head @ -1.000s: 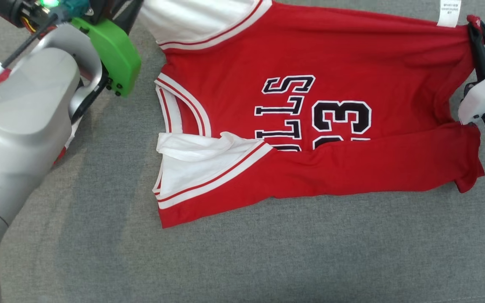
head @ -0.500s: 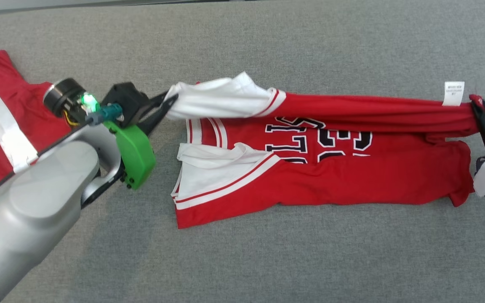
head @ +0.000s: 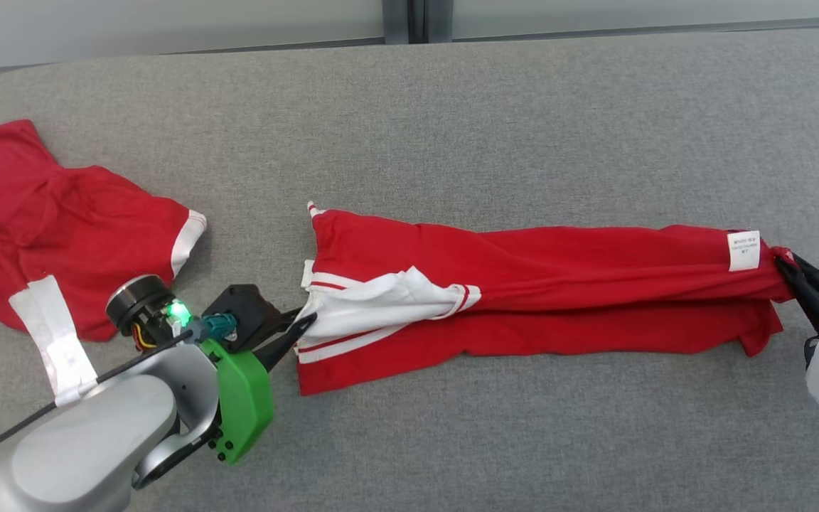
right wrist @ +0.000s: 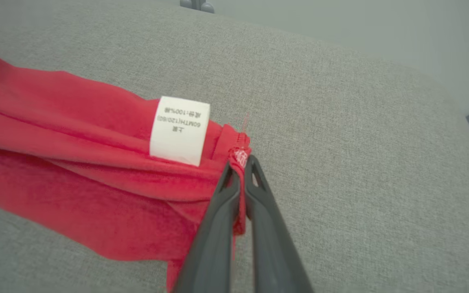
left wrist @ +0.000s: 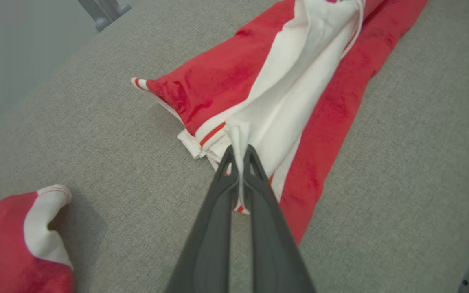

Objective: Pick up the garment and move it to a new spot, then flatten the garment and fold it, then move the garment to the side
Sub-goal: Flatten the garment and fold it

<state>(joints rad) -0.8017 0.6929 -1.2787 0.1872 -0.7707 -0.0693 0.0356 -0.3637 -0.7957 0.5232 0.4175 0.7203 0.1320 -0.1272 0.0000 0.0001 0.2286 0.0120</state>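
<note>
The left gripper (head: 308, 321) is clamped tight on the white, red-striped trim of the garment (head: 559, 284), at the garment's 9 o'clock end in the head view. Its wrist view shows a thin fold of white cloth pinched between the two dark fingers (left wrist: 214, 211). The right gripper (head: 783, 262) is likewise closed on cloth, nipping a red corner at the garment's 3 o'clock end, just beside a white label (right wrist: 179, 130) sewn at the seam. Between the two grips the garment, a red jersey, stretches as a long narrow band across the middle of the grey worktop (head: 523, 107). It is folded over lengthwise, and a lower red layer shows along its 6 o'clock side. A small striped corner sticks out at its 10 o'clock end. A heap of red cloth (head: 47, 220) with white bands lies crumpled well apart at the worktop's 9 o'clock side, beyond the left arm's green housing (head: 242, 405).
</note>
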